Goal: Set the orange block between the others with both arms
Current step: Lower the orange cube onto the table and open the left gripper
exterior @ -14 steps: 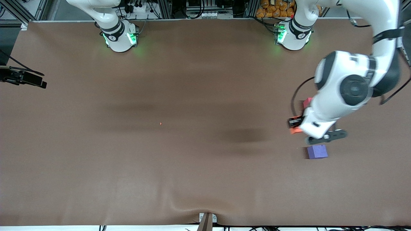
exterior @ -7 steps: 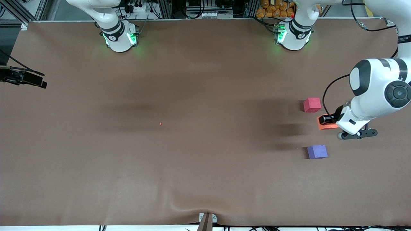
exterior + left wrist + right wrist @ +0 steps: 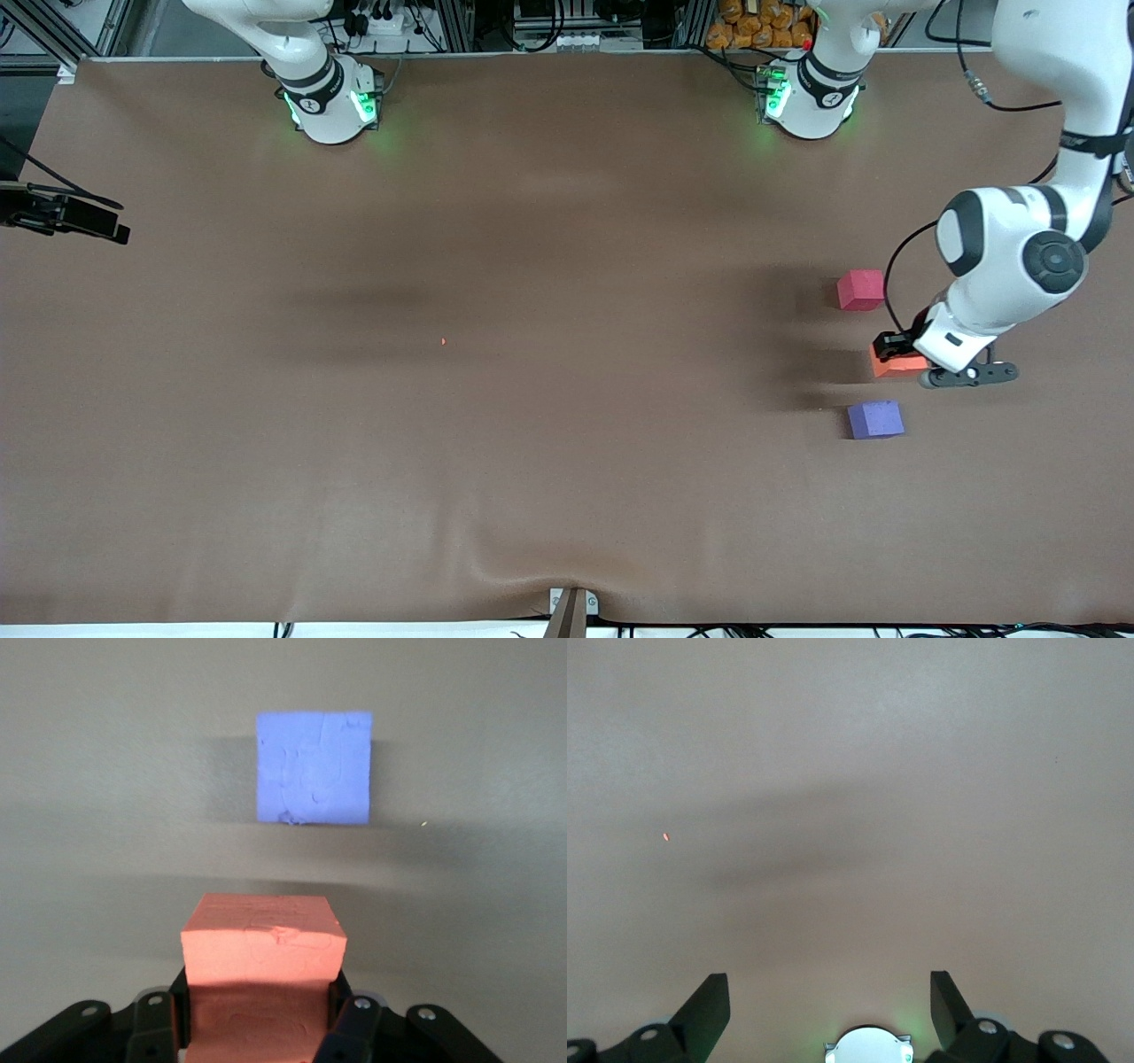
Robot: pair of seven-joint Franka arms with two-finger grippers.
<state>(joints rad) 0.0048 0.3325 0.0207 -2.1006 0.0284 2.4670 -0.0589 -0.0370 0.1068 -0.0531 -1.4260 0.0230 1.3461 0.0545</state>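
My left gripper point(image 3: 893, 347) is shut on the orange block point(image 3: 897, 363), over the gap between the pinkish-red cube point(image 3: 860, 290) and the purple-blue cube point(image 3: 875, 419), slightly toward the left arm's end of the table. In the left wrist view the orange block point(image 3: 263, 943) fills the space between the fingers point(image 3: 350, 1028), with the purple-blue cube point(image 3: 314, 767) on the table past it. The pinkish-red cube is out of that view. My right gripper point(image 3: 829, 1005) is open and empty over bare table by its own base, waiting; the front view shows it at its left edge.
The brown table cover point(image 3: 532, 443) bulges at its near edge by a clamp point(image 3: 571, 607). A tiny orange speck point(image 3: 443, 340) lies mid-table. My black right gripper point(image 3: 66, 217) juts in at the right arm's end. The green-lit bases point(image 3: 332, 102) point(image 3: 808, 97) stand along the back edge.
The left arm swung the orange block toward its own end of the table, uncovering the pinkish-red cube, then shifted slightly back toward the purple-blue cube. The right arm stayed still.
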